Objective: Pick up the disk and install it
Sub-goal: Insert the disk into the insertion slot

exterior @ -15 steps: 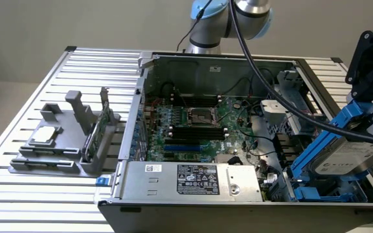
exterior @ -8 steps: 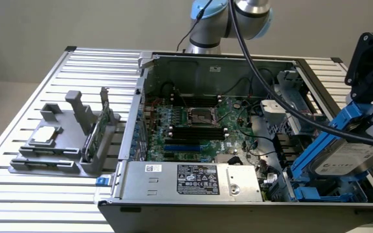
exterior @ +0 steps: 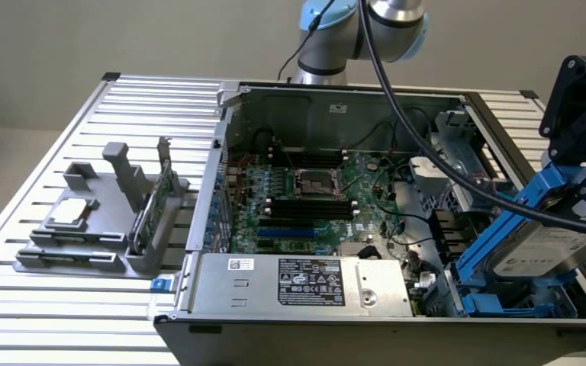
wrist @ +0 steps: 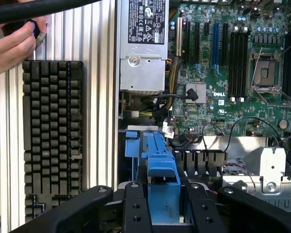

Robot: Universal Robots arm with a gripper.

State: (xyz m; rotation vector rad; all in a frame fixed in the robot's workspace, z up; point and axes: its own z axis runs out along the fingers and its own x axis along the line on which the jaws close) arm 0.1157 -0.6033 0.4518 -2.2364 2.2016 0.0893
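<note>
On the slatted table (exterior: pixel 59 320) sits the open computer case (exterior: pixel 334 107), and at the exterior view's right the disk (exterior: pixel 548 248) hangs tilted, its lower end down in the case's drive-bay corner by the blue brackets (exterior: pixel 497 306), with the gripper (wrist: pixel 163 208) clamped on its blue-railed upper end.

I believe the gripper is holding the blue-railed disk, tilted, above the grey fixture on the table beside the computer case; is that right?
Not quite. The gripper does hold the blue-railed disk, tilted, but over the drive bay in the computer case, as the exterior view shows; the grey fixture sits apart.
</note>
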